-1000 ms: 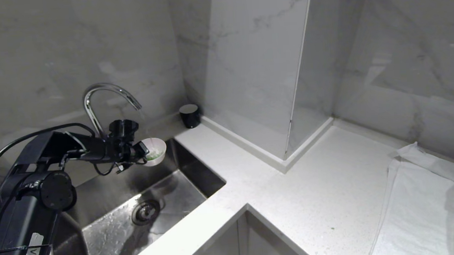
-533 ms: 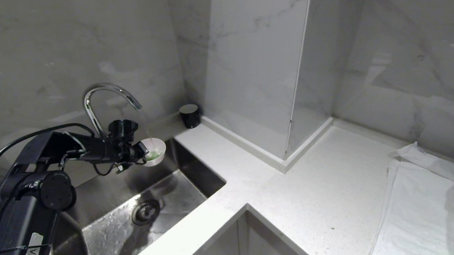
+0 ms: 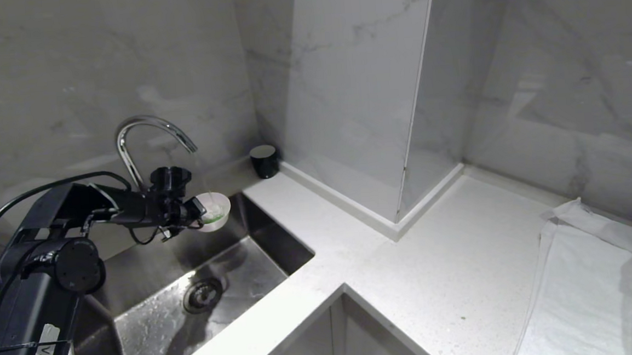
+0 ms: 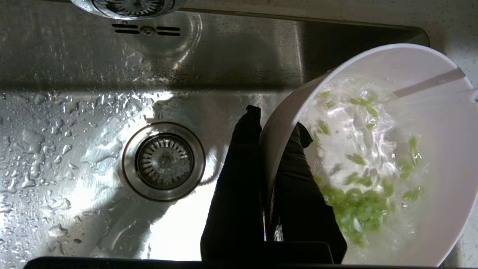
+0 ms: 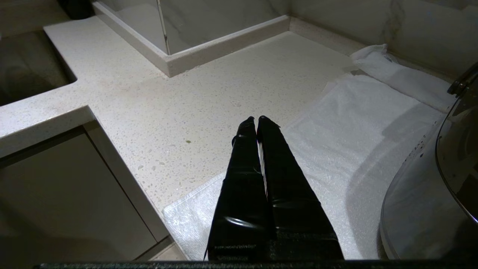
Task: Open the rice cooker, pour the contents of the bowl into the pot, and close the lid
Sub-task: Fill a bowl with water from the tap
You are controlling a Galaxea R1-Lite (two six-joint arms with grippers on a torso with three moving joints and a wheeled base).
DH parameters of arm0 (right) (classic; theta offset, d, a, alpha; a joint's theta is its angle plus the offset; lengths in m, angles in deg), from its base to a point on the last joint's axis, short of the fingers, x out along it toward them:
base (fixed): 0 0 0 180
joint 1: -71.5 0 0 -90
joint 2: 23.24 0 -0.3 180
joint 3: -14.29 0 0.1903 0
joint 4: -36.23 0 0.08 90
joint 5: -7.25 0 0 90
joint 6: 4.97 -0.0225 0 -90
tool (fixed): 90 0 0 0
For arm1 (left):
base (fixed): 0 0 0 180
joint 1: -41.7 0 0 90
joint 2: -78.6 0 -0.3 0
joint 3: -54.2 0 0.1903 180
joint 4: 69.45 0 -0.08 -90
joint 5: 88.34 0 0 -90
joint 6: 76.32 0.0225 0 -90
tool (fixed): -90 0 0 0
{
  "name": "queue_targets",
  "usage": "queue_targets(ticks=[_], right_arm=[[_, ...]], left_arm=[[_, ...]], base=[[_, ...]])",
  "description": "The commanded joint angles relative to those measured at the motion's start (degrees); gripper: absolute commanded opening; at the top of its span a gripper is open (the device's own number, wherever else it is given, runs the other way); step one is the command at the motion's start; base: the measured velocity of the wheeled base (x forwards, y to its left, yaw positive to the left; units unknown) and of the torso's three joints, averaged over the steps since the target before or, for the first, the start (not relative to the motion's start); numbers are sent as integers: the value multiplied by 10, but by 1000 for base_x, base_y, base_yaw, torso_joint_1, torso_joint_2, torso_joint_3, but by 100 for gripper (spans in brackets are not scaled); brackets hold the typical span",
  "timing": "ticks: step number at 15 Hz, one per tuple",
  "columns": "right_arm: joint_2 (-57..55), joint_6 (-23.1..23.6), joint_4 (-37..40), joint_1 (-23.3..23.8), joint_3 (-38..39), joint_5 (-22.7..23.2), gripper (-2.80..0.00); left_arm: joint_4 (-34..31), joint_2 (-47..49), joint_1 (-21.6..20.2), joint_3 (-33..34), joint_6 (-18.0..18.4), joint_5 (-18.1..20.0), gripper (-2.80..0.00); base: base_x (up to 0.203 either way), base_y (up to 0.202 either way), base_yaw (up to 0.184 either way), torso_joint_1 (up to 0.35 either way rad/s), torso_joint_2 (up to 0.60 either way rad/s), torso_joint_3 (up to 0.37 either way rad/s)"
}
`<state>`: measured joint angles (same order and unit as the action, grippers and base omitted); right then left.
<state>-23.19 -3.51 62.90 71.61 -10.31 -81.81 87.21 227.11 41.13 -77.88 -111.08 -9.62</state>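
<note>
- Black left pincer (image 3: 196, 211), at left of the head view, is clamped on the near rim of the bowl (image 3: 215, 210), one finger inside the wall and one outside.
- The bowl hangs just beyond the fingertips, over the steel sink (image 3: 154, 319) and under the curved tap (image 3: 151, 134); water and green bits (image 4: 358, 209) lie inside.
- Right pincer (image 5: 257, 120), fingers pressed together and empty, hovers over the speckled table (image 5: 194, 108) by a white towel (image 5: 347, 142).
</note>
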Motion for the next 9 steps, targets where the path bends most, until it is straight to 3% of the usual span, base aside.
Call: queue_targets(ticks=[1,9], right_arm=[[0,0,0,0,0,0,-280],[0,0,0,0,0,0,-280]], left_arm=[[1,0,0,0,-3,-1,-280],[-15,-1,-3,0,-3,3,-280]], base=[[0,0,0,0,0,0],[0,0,0,0,0,0]])
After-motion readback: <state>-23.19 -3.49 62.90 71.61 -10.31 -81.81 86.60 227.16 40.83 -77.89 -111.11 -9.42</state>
